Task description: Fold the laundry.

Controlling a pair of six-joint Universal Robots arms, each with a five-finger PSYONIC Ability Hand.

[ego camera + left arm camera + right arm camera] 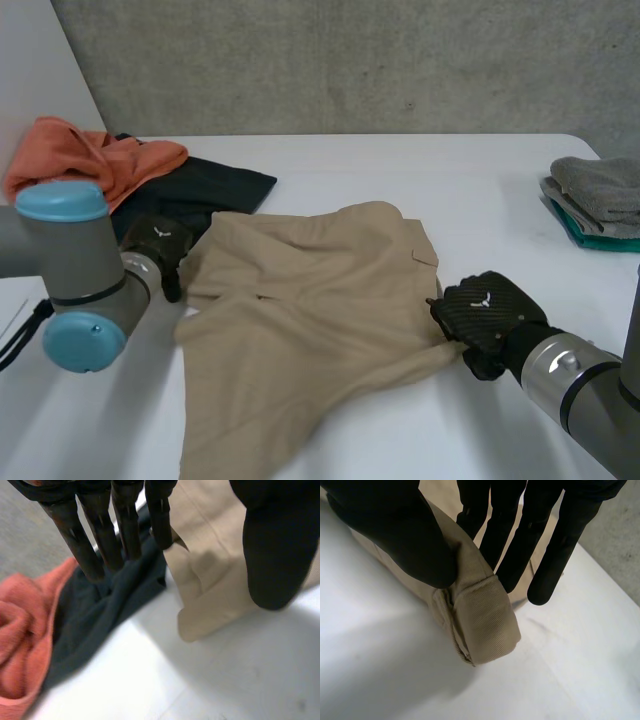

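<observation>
Head view: a beige garment lies spread and rumpled across the middle of the white table, with a robot hand at each side.
In the right wrist view, the right hand pinches a folded corner of the garment between its thumb and straight fingers. The left hand sits at the opposite edge of the garment; it is open and does not grip the fabric. Just behind the left hand lies a dark cloth, partly under an orange cloth. A folded grey towel tops a stack by the table's far right edge, well apart.
</observation>
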